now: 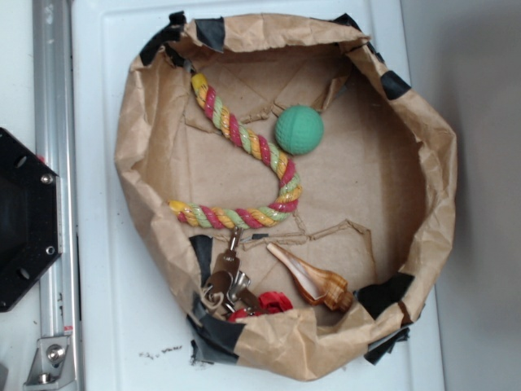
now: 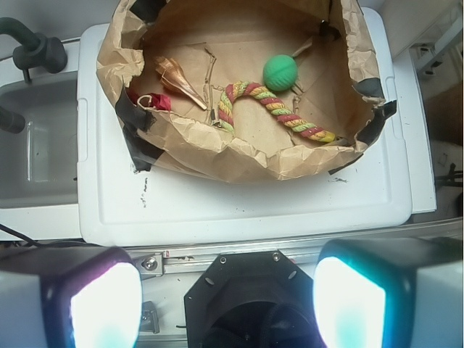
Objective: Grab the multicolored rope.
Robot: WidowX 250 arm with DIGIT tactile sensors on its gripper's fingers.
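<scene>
Multicolored rope point(image 1: 244, 167) curved in paper basket point(image 1: 423, 204), gripper point(image 2: 217, 304) spread apart, empty.

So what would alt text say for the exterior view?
A red, yellow and green twisted rope curves across a brown paper basin on a white surface, beside a green ball. A seashell, metal clips and a red object lie near its lower rim.

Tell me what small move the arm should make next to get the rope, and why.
Probably move forward and down toward the rope's middle. In the wrist view the gripper is open and empty, well back from the paper bowl. The rope lies curved on the bowl's floor, and the green ball sits right beside its upper stretch, so aim lower on the curve.
</scene>
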